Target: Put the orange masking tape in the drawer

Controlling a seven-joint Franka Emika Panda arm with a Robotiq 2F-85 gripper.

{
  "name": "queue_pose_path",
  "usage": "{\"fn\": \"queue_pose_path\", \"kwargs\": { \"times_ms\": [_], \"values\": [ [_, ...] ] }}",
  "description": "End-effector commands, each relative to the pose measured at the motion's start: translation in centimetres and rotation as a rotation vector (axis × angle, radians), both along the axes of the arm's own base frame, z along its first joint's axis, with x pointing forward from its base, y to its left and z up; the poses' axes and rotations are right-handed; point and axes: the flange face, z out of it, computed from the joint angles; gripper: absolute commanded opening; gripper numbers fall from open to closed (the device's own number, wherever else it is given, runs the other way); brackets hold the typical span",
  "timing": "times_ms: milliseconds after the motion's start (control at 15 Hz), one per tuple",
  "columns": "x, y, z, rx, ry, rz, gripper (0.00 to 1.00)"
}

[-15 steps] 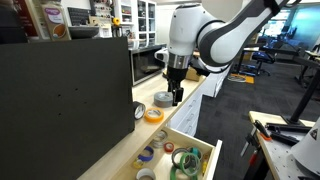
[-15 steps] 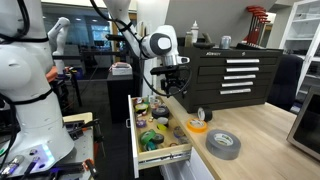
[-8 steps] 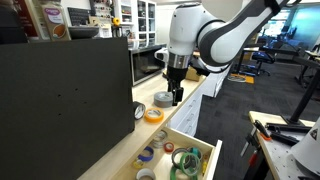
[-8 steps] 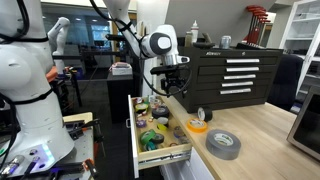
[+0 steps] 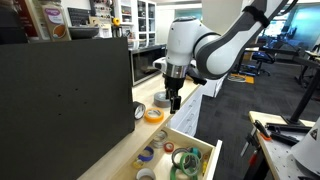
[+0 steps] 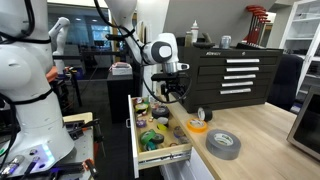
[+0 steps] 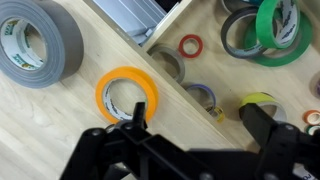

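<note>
The orange masking tape (image 7: 128,91) lies flat on the light wood table, next to the drawer's edge; it also shows in both exterior views (image 5: 153,115) (image 6: 197,126). The drawer (image 5: 205,150) (image 6: 139,130) (image 7: 190,25) stands pulled open and holds several tape rolls. My gripper (image 7: 200,118) is open and empty, hanging above the table. One finger is over the orange tape's near edge, the other over the drawer side. In both exterior views the gripper (image 5: 174,101) (image 6: 170,94) hovers above the table near the tape.
A larger grey tape roll (image 7: 38,40) (image 6: 223,144) (image 5: 163,98) lies beside the orange one. In the drawer are a green roll (image 7: 275,25), a small red ring (image 7: 190,45) and a yellow-green roll (image 7: 262,103). A black drawer cabinet stands on the table.
My arm has lowered and shifted a little toward the orange tape. The tape and drawer have not moved.
</note>
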Motion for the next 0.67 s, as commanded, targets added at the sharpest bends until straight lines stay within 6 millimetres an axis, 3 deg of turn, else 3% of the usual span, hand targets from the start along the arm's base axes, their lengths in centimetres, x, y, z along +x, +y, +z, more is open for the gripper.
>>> {"fn": "queue_pose_path", "kwargs": {
  "times_ms": [0, 600],
  "values": [
    [1.6, 0.3, -2.0, 0.029, -0.019, 0.039, 1.00],
    [6.0, -1.1, -4.8, 0.048, -0.027, 0.100, 1.00]
  ]
}}
